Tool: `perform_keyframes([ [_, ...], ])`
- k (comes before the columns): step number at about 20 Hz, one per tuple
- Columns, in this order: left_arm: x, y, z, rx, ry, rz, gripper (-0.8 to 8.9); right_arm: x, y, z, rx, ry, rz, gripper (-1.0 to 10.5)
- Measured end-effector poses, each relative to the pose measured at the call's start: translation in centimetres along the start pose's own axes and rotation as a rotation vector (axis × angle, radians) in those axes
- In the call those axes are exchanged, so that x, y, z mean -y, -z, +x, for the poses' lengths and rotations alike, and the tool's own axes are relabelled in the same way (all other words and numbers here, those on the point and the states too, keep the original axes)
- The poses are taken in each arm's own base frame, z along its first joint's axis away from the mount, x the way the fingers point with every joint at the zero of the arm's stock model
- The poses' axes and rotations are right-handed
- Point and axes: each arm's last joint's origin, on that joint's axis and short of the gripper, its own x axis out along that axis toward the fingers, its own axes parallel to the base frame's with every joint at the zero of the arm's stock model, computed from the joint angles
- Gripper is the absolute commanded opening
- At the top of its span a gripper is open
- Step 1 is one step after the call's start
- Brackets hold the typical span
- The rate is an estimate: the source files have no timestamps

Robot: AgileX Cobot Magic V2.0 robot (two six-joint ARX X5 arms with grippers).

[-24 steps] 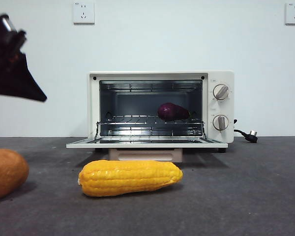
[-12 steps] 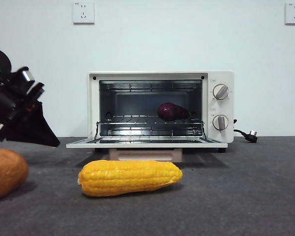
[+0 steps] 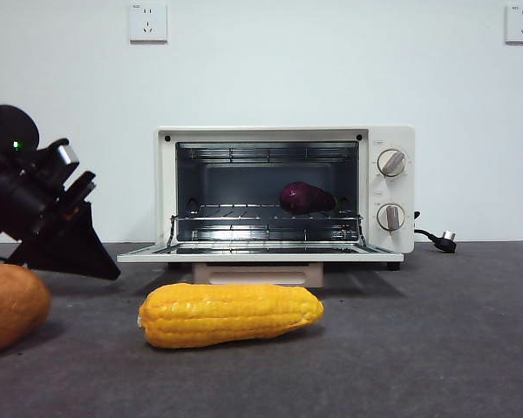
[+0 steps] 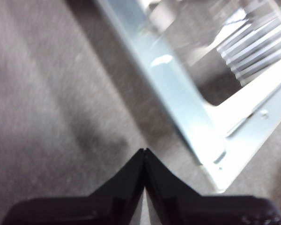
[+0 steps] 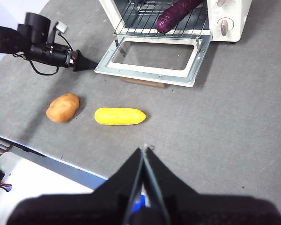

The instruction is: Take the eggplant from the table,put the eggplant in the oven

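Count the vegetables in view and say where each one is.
3. The eggplant lies on the rack inside the open oven. The corn lies on the table before the oven door. The orange-brown one sits at the table's left edge.

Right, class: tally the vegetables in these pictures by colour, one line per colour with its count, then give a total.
Purple: 1, the eggplant on the rack inside the oven
Yellow: 1, the corn on the table
Orange-brown: 1, the potato on the table
Total: 3
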Motion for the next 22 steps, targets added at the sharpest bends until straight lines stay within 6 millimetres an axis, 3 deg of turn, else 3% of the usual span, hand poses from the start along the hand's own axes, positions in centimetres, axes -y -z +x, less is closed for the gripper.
perform_keyframes([
  [22, 0.84, -0.48, 0.73, 0.045, 0.145, 0.007, -0.07, 0.00, 0.00, 0.00, 0.000, 0.000, 0.004, -0.1],
])
